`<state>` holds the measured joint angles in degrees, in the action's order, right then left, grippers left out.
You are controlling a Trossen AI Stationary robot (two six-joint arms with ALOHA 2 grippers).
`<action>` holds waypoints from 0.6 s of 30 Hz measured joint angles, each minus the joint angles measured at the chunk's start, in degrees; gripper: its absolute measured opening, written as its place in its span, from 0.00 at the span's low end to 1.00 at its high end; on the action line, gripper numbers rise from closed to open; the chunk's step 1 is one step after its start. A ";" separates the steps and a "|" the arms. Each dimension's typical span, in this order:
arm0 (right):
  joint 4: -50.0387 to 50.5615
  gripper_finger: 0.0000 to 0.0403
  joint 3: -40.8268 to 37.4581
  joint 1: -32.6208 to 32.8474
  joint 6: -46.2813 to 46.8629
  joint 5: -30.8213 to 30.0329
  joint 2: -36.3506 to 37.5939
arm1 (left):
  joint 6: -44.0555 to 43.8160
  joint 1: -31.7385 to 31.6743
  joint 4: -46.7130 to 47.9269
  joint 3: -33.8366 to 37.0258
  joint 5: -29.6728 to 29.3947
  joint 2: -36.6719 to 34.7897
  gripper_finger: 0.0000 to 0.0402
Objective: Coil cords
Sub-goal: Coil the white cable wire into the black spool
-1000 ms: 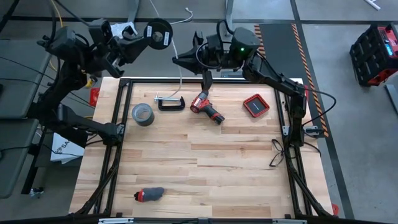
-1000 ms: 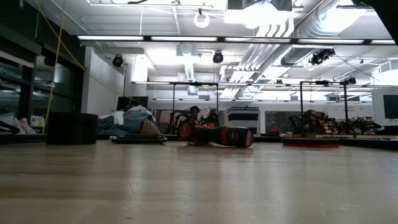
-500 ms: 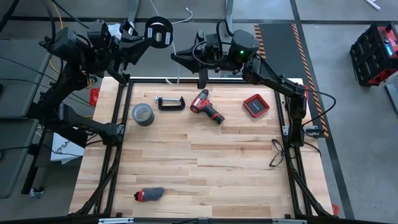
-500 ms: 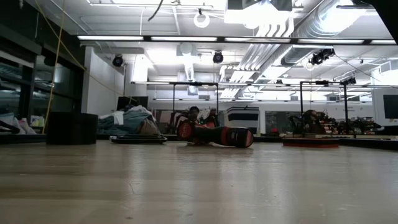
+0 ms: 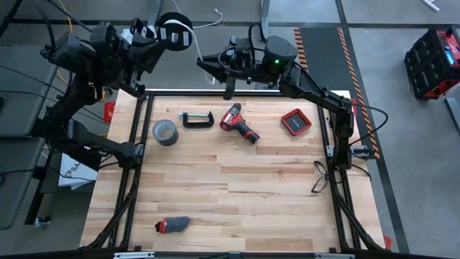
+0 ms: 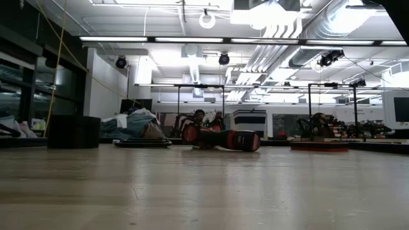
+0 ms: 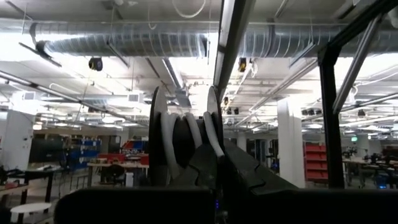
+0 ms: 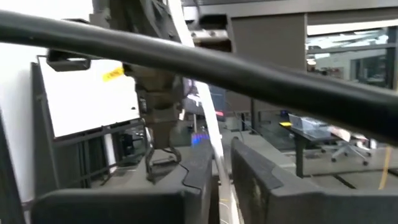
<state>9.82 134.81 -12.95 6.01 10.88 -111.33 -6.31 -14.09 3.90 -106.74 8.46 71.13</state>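
Observation:
The cord is a thin white cable (image 5: 207,24) wound onto a small round black disc, a spool (image 5: 175,21), held high beyond the table's far left corner. In the left wrist view the spool (image 7: 184,134) stands edge-on with white turns between its two black flanges. My left gripper (image 5: 159,34) is shut on the spool. My right gripper (image 5: 210,67) is beyond the far edge, to the right of the spool, slightly open around the white cable (image 8: 210,134). The low view shows neither gripper. My left gripper holds the spool by its lower part (image 7: 200,163), between its two fingers; the fingers' own bodies hide the place of contact. The spool stands upright above the fingers, lifted clear of the table. My right gripper has the white cable (image 8: 217,163) loose between its two parted fingers (image 8: 198,171). The fingers lie across the cable. The cable runs up and away from the fingers in a straight line, clear of the table.
On the table's far part lie a grey tape roll (image 5: 164,131), a black C-clamp (image 5: 195,117), a red drill (image 5: 238,124) and a red case (image 5: 295,121). Glasses (image 5: 320,177) lie at the right edge, a small red and black object (image 5: 172,224) near the front.
My left gripper has turned with the spool, so the spool's pale-centred face now shows edge-on. My right gripper has drawn a little toward the far edge, still around the cable.

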 joint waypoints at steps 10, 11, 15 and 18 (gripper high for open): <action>1.95 0.18 -0.01 0.00 -0.47 -1.38 0.00 | 0.25 0.00 -0.86 0.00 0.43 -1.27 0.00; 2.27 0.18 -0.01 0.00 -0.66 -1.38 0.00 | 0.44 0.00 -0.61 0.00 0.42 -1.43 0.00; 3.45 0.18 -0.01 0.00 -0.88 -1.38 0.00 | 0.51 0.00 -0.48 0.00 0.41 -1.97 0.00; 4.38 0.18 -0.01 0.00 -0.89 -1.38 0.00 | 0.55 0.00 -0.50 0.00 0.07 -2.19 0.00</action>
<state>14.20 134.80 -12.95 5.13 9.50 -111.33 -5.76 -14.09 3.40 -106.74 8.53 68.95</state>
